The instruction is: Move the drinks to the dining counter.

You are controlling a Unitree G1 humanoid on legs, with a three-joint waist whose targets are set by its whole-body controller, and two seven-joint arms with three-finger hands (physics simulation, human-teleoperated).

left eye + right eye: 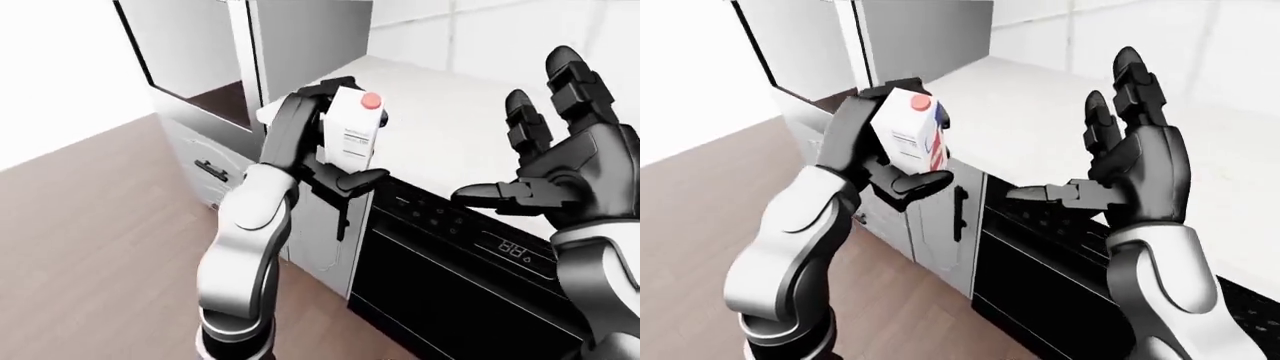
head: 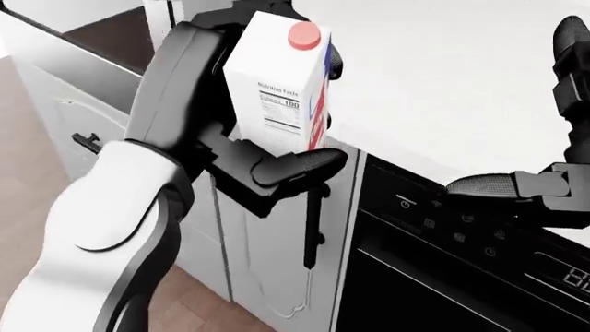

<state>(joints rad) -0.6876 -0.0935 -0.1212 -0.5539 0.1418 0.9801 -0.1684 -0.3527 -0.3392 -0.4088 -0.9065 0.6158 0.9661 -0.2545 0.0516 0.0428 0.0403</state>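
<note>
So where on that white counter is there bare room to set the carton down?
The white counter shows nothing on it, from its edge above the black oven up to the wall. The left hand, fingers closed round the milk carton, hangs past the counter's edge, over the cabinet door. The right hand is open and empty.

Between the black fingers (image 2: 295, 164), a white carton (image 2: 277, 83) with red cap, black print, red-and-blue side stripe; white counter (image 1: 440, 127); black oven (image 1: 450, 277); brown wood floor (image 1: 90, 225).
</note>
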